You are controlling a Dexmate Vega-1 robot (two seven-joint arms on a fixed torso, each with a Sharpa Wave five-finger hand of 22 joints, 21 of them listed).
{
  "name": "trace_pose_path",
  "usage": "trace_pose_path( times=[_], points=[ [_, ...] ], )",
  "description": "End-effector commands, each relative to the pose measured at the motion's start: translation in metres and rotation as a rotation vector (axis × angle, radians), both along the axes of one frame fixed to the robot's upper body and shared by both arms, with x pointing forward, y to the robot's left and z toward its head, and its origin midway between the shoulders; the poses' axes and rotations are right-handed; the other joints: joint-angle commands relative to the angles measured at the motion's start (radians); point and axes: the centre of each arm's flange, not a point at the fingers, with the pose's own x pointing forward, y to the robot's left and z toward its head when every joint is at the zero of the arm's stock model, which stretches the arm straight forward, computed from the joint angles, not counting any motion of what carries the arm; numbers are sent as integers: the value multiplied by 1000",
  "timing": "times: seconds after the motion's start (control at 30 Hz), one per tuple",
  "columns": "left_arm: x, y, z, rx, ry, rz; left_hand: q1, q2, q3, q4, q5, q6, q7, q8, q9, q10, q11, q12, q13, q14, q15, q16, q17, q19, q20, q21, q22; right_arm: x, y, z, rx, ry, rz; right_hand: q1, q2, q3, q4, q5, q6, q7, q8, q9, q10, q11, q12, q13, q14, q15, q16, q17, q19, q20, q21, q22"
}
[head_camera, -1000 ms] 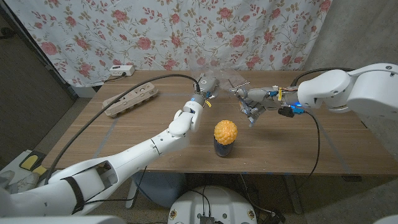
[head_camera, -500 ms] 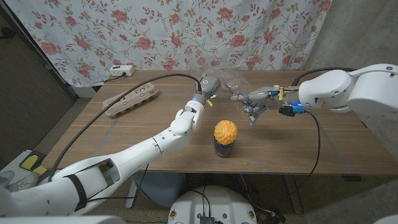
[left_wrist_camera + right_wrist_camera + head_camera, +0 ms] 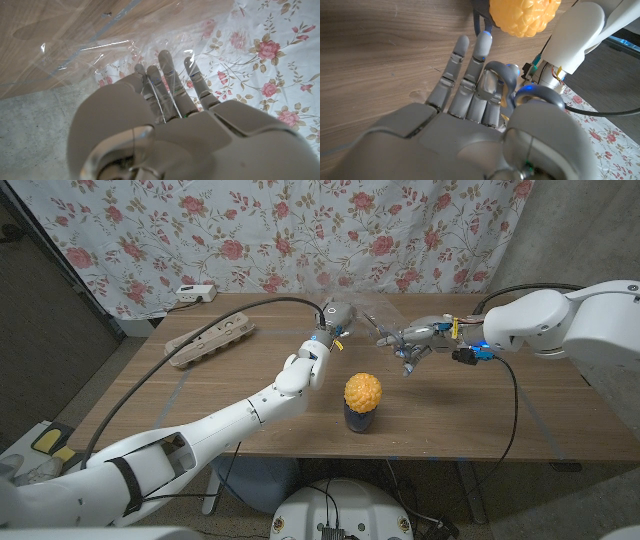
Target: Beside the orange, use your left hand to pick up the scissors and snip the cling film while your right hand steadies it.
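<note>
Holding clear crinkled cling film (image 3: 372, 313) aloft, left hand pinching | right hand beside it, holding scissors | bumpy orange (image 3: 362, 392) nearer.

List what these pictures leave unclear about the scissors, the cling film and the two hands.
- Scissors: in the right hand, but whether the blades touch the film is unclear in the head view.
- Cling film: transparent, so its edges cannot be traced; no cut can be told.
- Right hand: whether it touches the film is too small in the head view.
- Dark base under the orange: partly hidden by the orange.
</note>
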Motion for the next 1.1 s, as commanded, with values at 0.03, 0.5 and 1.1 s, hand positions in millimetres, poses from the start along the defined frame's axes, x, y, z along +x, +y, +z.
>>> trace_pose_path(
  times=[0.03, 0.5, 1.1],
  points=[
    [0, 6, -1, -3, 1, 9, -7, 1, 9, 2, 3, 7, -2, 0, 0, 5, 3, 0, 1, -6, 1, 7, 4, -6, 0, 3, 1, 0, -1, 3, -11, -13, -10, 61, 48, 94, -29, -5, 6, -9, 91, 81, 1, -10, 11, 9, -15, -54, -4, 7, -2, -4, 9, 5],
    [-3, 16, -5, -9, 3, 19, -11, 1, 11, 3, 3, 4, -6, -1, 3, 3, -1, 1, 4, -7, 2, 5, -9, -6, 1, 4, 1, -4, -5, 4, 1, -26, -32, 50, 36, 146, -22, -20, 7, -12, 96, 89, -6, -12, 29, 5, -13, -52, -19, 24, -12, -6, 36, 5],
    [-2, 17, -8, -15, 0, 15, -15, 1, 16, 3, 3, 6, -5, -4, 1, 4, 2, -2, -2, -11, 0, 17, -5, -7, 1, 6, 1, -9, -8, 4, 34, -36, -37, 19, 26, 180, -11, -30, 9, -15, 98, 84, -1, -14, 32, -1, -5, -50, -33, 34, -18, -7, 62, 4]
  ],
)
